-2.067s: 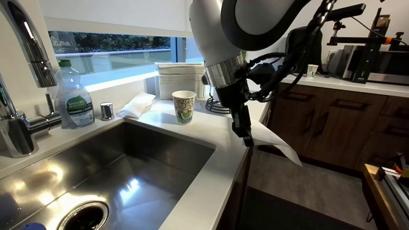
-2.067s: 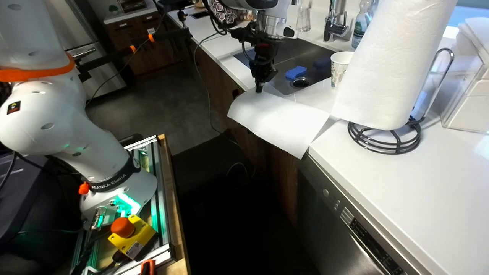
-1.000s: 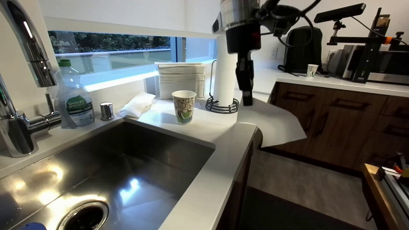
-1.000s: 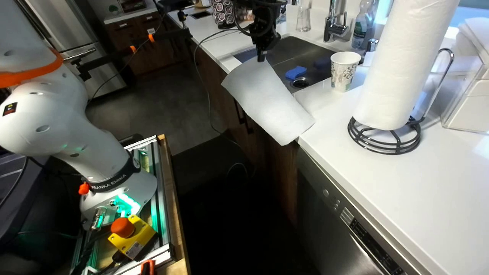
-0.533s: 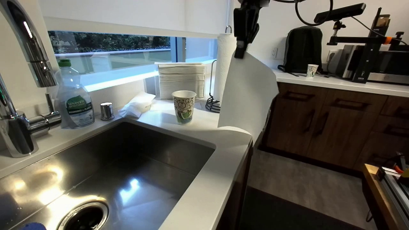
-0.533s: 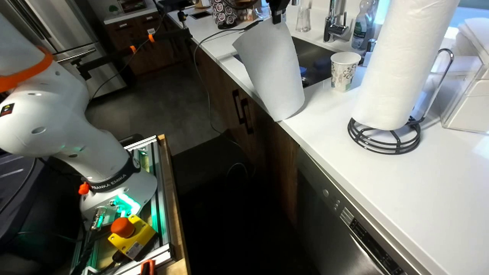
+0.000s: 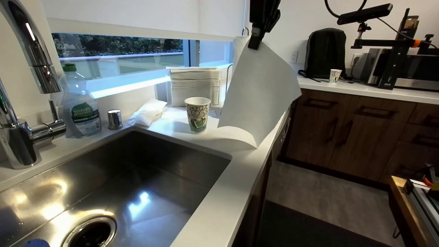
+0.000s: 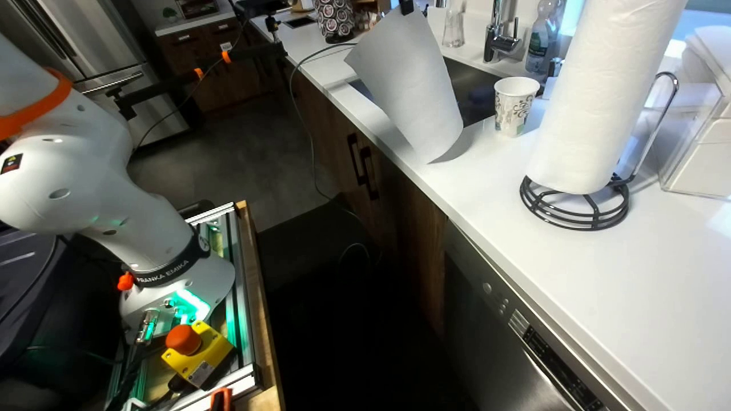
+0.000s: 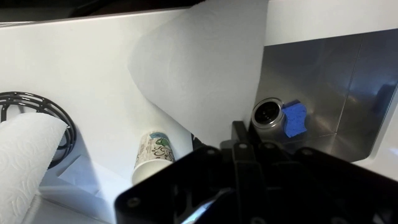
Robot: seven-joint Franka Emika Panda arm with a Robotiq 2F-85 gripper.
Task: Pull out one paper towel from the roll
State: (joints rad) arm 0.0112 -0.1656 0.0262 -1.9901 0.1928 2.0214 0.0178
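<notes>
The paper towel [image 7: 260, 89] is a limp white sheet that hangs from my gripper [image 7: 254, 42] by its top corner. In an exterior view it hangs [image 8: 411, 80] over the counter beside the sink, apart from the roll [image 8: 608, 97]. My gripper's tip [image 8: 406, 7] shows only at the top edge there. In the wrist view the fingers are close together [image 9: 245, 126], and the sheet [image 9: 202, 68] runs out from them. The roll stands upright on its dark wire holder [image 8: 574, 212]. I cannot tell whether the sheet's lower corner touches the counter.
A patterned paper cup [image 8: 514, 108] stands between the sheet and the roll. The steel sink [image 7: 178, 192] holds a blue sponge [image 9: 294, 119]. A faucet [image 8: 495, 34] and soap bottle [image 7: 82, 109] stand behind it. A white box-shaped container [image 8: 702, 131] stands beside the roll.
My gripper has risen from near the counter edge with the sheet. The sheet has come away from beside the roll, swung to hang down, and shifted over the counter toward the sink.
</notes>
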